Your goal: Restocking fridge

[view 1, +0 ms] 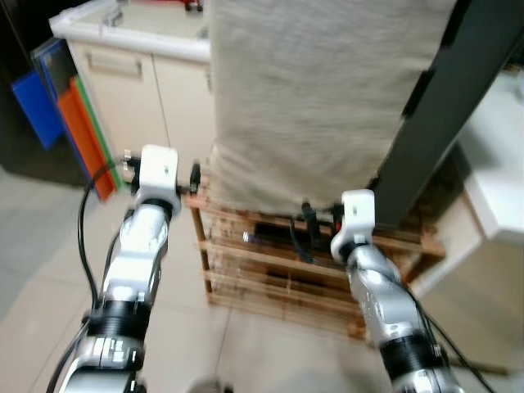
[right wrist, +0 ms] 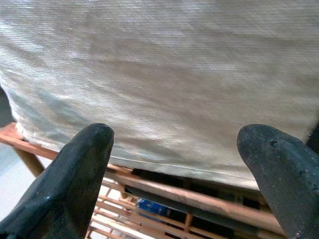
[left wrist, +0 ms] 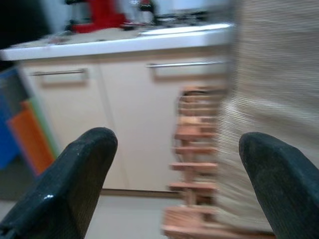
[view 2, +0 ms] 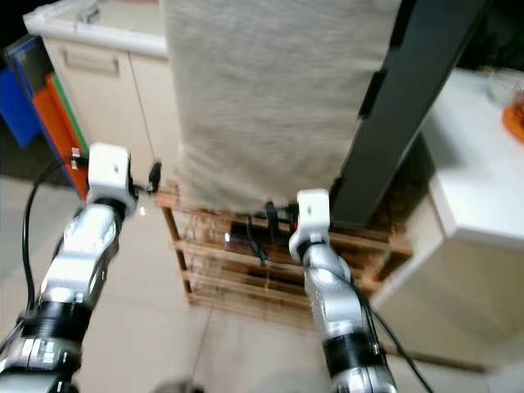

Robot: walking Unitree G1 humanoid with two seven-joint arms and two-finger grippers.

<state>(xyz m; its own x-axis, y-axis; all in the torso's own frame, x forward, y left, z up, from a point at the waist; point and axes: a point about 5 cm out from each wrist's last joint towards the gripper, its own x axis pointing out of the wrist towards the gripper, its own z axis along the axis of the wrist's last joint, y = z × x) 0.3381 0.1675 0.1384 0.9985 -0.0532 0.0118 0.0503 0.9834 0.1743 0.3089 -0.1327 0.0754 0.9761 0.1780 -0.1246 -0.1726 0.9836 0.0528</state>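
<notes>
2 silver arms reach forward; the left gripper and right gripper are spread, grasping nothing. Woven beige cloth drapes a fridge on a slatted wooden rack on pale floor tiles beside cream cabinets.

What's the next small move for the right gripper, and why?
Probably ease the right gripper forward and close on the hem of the beige cloth. The gripper is open and aimed at that hem, and the cloth drapes over the fridge on the wooden rack, hiding what's behind it.

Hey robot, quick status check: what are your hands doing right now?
Left gripper open, beside the wooden slatted rack. Right gripper open, facing the beige woven cloth draped over the fridge on that rack. Nothing held.
</notes>
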